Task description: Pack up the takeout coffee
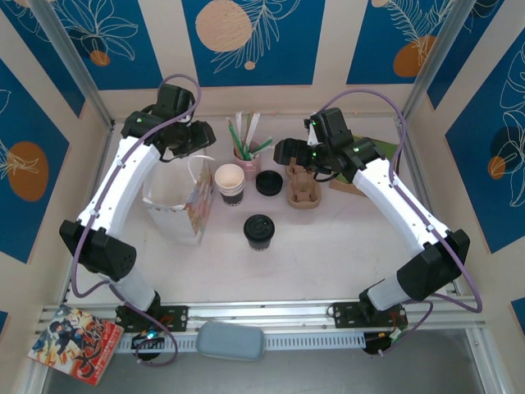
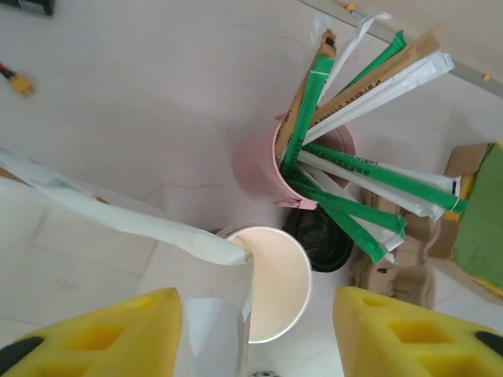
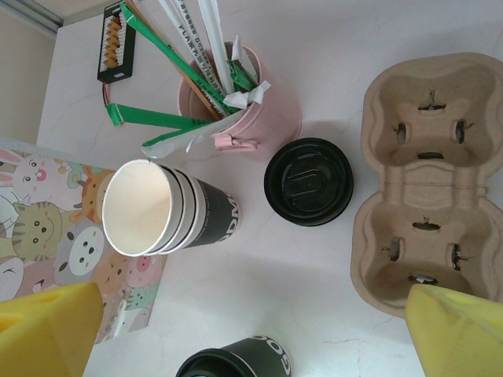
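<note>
The coffee cup (image 1: 258, 231), black lid on, stands upright on the desk (image 1: 328, 254) near the middle, out in the open. It is just in front of a stack of lidless paper cups (image 1: 230, 182) and a little apart from the white paper bag (image 1: 175, 207) on its left. The bag stands upright with its mouth open and has a cartoon-animal print on the side facing the cups. The left hand (image 2: 255, 334) hovers over the bag's far edge, its yellow fingers (image 2: 102, 330) set apart with a fold of the bag's rim between them, not clamped. The right hand (image 3: 251, 338) hangs spread wide and empty above the desk, near the loose black lid (image 3: 308, 181) and the cardboard cup carrier (image 3: 432, 181). A pink cup (image 3: 259, 118) of wrapped straws stands just behind the lid.
</note>
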Robot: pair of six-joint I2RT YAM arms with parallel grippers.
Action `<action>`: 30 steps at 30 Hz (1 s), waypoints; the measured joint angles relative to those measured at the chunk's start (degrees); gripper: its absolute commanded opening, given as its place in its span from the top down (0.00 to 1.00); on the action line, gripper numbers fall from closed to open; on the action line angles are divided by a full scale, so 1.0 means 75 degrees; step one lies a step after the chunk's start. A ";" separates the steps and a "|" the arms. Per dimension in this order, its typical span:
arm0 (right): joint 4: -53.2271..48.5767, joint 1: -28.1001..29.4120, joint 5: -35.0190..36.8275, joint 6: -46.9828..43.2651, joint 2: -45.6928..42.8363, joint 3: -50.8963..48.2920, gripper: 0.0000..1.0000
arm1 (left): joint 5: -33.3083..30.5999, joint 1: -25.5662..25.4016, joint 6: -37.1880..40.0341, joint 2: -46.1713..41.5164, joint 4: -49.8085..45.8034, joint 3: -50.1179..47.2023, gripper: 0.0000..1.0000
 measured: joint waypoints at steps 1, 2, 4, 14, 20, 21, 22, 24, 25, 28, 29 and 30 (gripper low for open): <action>0.0000 0.0000 0.0000 0.0000 0.0000 0.0000 0.01 | -0.0122 0.0000 0.0047 0.0000 -0.0111 0.0149 0.28; 0.0000 0.0000 0.0000 0.0000 0.0000 0.0000 0.01 | -0.0213 0.0000 0.0093 -0.0015 -0.0181 0.0251 0.24; 0.0000 0.0000 0.0003 0.0000 0.0000 0.0000 0.01 | -0.0425 0.0000 0.0195 -0.0076 -0.0306 0.0356 0.09; -0.0012 -0.0061 0.0055 0.0006 -0.0047 -0.0017 0.01 | -0.0988 -0.0688 0.0726 -0.0157 -0.0717 0.1472 0.00; -0.0099 -0.0356 0.0248 0.0169 -0.0627 -0.0615 0.01 | -0.1411 -0.2034 0.1026 0.0676 -0.0860 0.3276 0.00; -0.0117 -0.0443 0.0286 0.0204 -0.0784 -0.0781 0.01 | -0.1437 -0.2221 0.1049 0.0854 -0.0866 0.3430 0.00; -0.0134 -0.0536 0.0326 0.0233 -0.0947 -0.0950 0.01 | -0.1466 -0.2393 0.1061 0.1023 -0.0860 0.3520 0.00; -0.0178 -0.0726 0.0399 0.0289 -0.1256 -0.1241 0.01 | -0.1469 -0.2655 0.1064 0.1338 -0.0839 0.3561 0.00; -0.0224 -0.0836 0.0431 0.0332 -0.1434 -0.1393 0.01 | -0.1466 -0.2769 0.1049 0.1498 -0.0816 0.3561 0.00; -0.0356 -0.1177 0.0519 0.0431 -0.1947 -0.1818 0.01 | -0.1411 -0.3048 0.0970 0.2011 -0.0699 0.3587 0.00; -0.0382 -0.1288 0.0554 0.0460 -0.2116 -0.1967 0.01 | -0.1364 -0.3121 0.0915 0.2171 -0.0650 0.3596 0.00; -0.0396 -0.1399 0.0583 0.0466 -0.2314 -0.2151 0.01 | -0.1317 -0.3194 0.0854 0.2337 -0.0600 0.3605 0.00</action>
